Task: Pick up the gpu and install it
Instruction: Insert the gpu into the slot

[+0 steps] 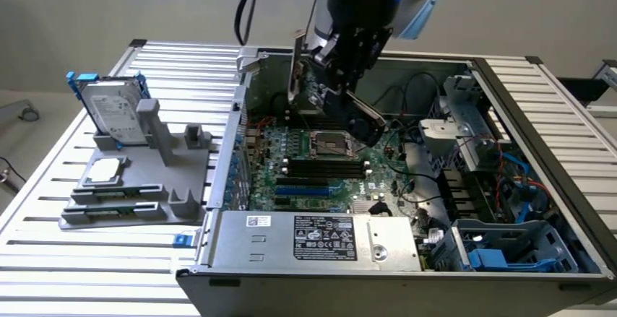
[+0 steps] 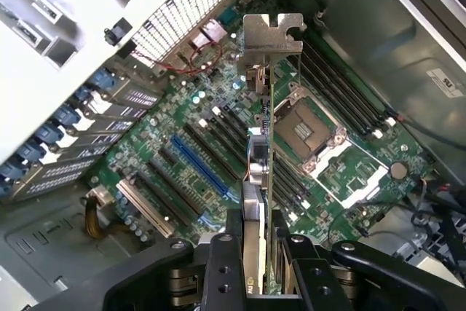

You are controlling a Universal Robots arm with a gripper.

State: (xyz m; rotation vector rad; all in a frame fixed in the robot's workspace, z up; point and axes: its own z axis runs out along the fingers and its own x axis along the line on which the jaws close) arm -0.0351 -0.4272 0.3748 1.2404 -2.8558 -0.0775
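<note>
the gpu (image 2: 261, 172) hangs inside the open computer case (image 1: 386, 277), clear of the motherboard (image 2: 182, 202) and not seated in any slot. in the wrist view we see it edge-on, with its silver end bracket (image 2: 271, 34) at the far end and the card running back into the gripper (image 2: 263, 253). the gripper is clamped on the gpu, one finger (image 2: 224, 267) on each side of the board.

we judge the step in hand to be carrying the card to its slot. to do it well:
- keep the card's plane square to the motherboard
- bring its edge parallel to the long blue slot (image 2: 200, 172) before any descent
- keep the bracket facing the case's rear slot openings (image 2: 109, 151)
- stay clear of the processor socket (image 2: 306, 129), which lies just beside the card's line

in the exterior view, the case lies on its side on a slatted aluminium table (image 1: 58, 259). on the exterior view's left stands a grey fixture (image 1: 178, 194) holding a hard drive (image 1: 114, 111) in a blue frame and a small square processor chip (image 1: 104, 171). a plain pale wall (image 1: 126, 6) is behind
</note>
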